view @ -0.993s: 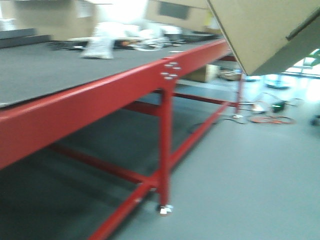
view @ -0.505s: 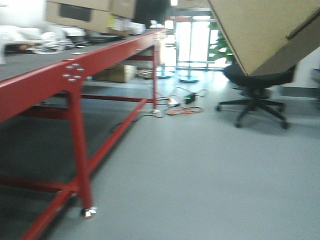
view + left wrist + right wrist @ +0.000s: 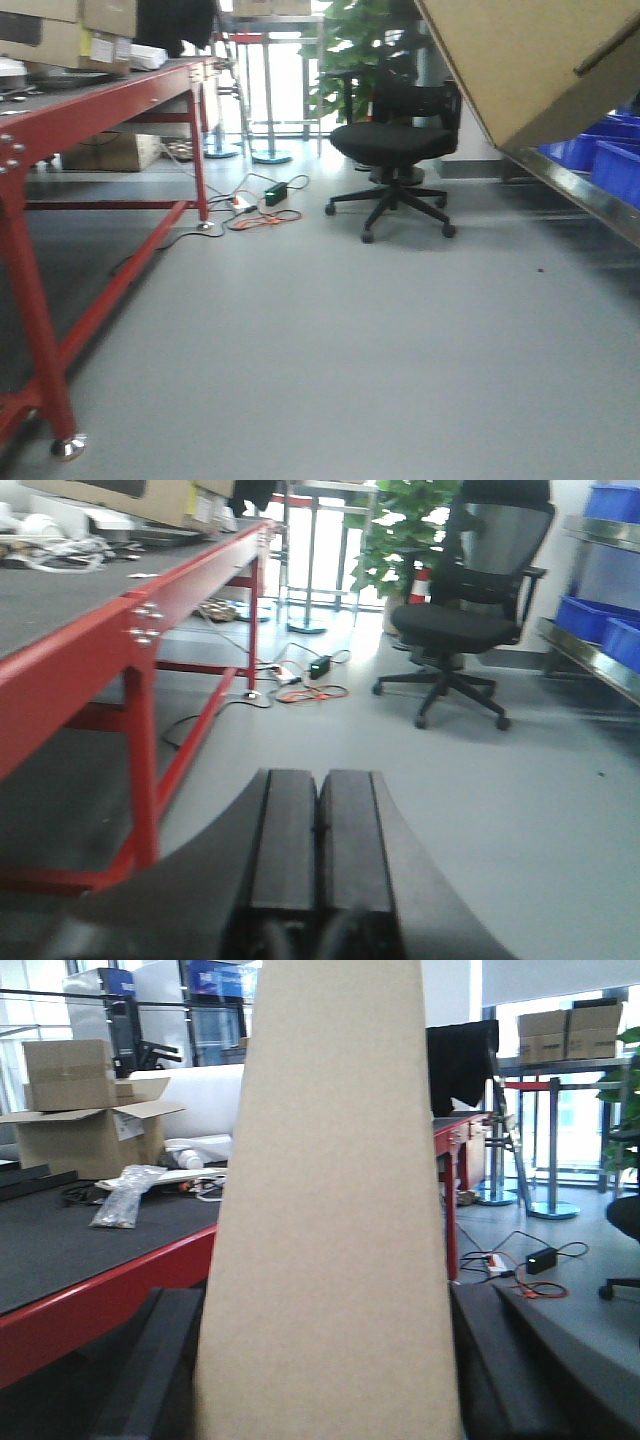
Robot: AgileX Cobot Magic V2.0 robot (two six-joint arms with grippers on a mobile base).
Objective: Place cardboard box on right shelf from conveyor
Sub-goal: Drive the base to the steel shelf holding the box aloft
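**Front view.** We are logging the cardboard box hanging tilted at the top right, clear of the floor. The steel rail of the right shelf is showing just below its lower corner, with blue bins behind the rail. The conveyor is standing at the left, well apart from the box. A black office chair is sitting far off between them, and cables are lying on the floor to its left.

**Left wrist view.** We are noting the left gripper with its jaws pressed together on nothing, pointing over the grey floor beside the conveyor.

**Right wrist view.** We are recording the right gripper clamped on the cardboard box, its dark fingers flanking the box on either side. Open cartons are resting on the conveyor at the far left.
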